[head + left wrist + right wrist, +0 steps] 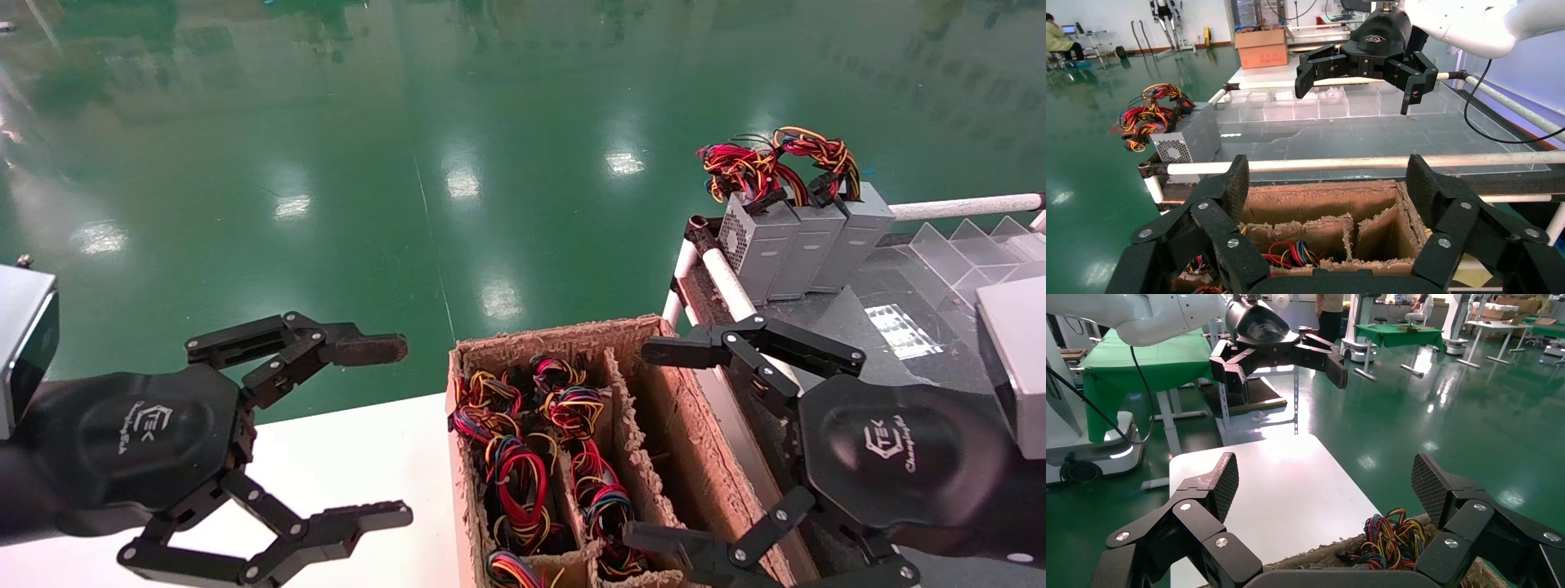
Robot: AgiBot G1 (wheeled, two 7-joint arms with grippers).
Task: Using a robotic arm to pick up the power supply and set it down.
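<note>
Nothing grasped yet — the right gripper (658, 445) hangs with fingers spread (left gripper (396, 429) likewise released, idle); next, descend onto a power supply (601, 490) below its fingers.

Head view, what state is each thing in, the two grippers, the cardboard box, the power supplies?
Left gripper: jaws open, empty, over the white table.
Right gripper: jaws open, empty, over the box.
Cardboard box: open-topped, wire bundles inside.
Power supplies: three upright, side by side on the rack.
</note>
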